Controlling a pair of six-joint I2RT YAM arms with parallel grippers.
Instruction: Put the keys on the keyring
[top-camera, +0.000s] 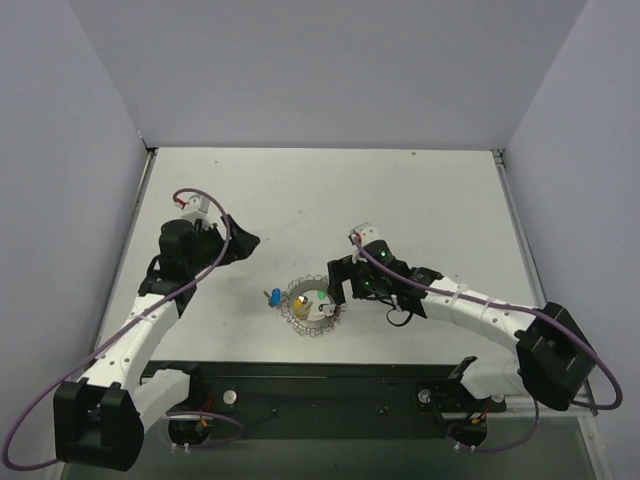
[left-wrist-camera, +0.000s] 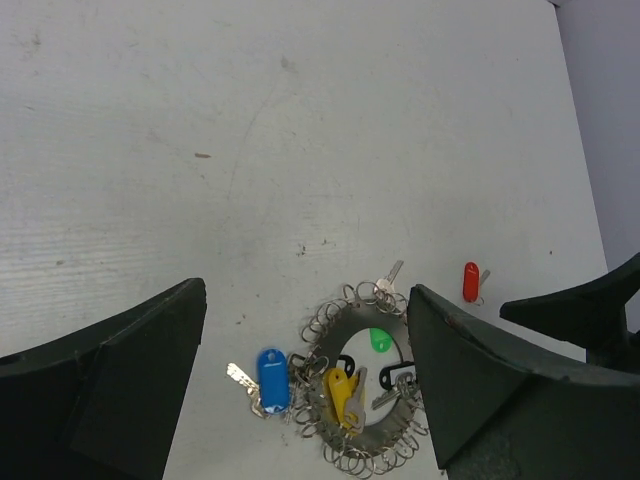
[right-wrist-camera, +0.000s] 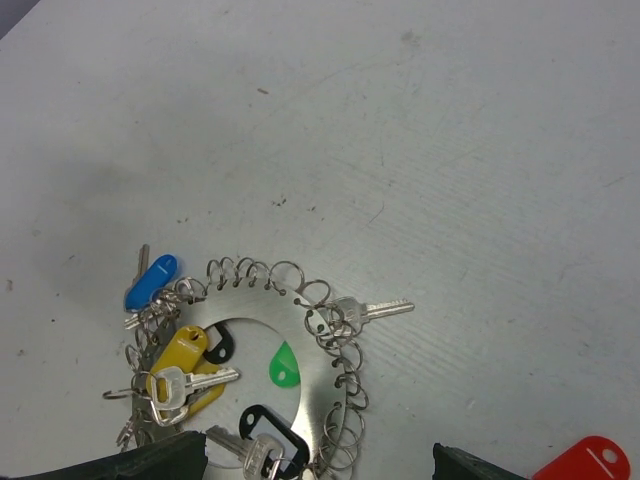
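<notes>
Currently the keyring (right-wrist-camera: 318, 380) lies just beyond the widely spread right pincer (right-wrist-camera: 315, 462).

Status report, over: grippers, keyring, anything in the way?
Left gripper open, empty. Right gripper open, empty, beside keyring. Keyring flat on table; red key lies apart, off it. Nothing blocking.

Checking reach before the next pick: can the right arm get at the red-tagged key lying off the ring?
Probably yes. The red-tagged key lies alone on the table, apart from the keyring. The right gripper hangs open just beside it, and nothing covers it.
</notes>
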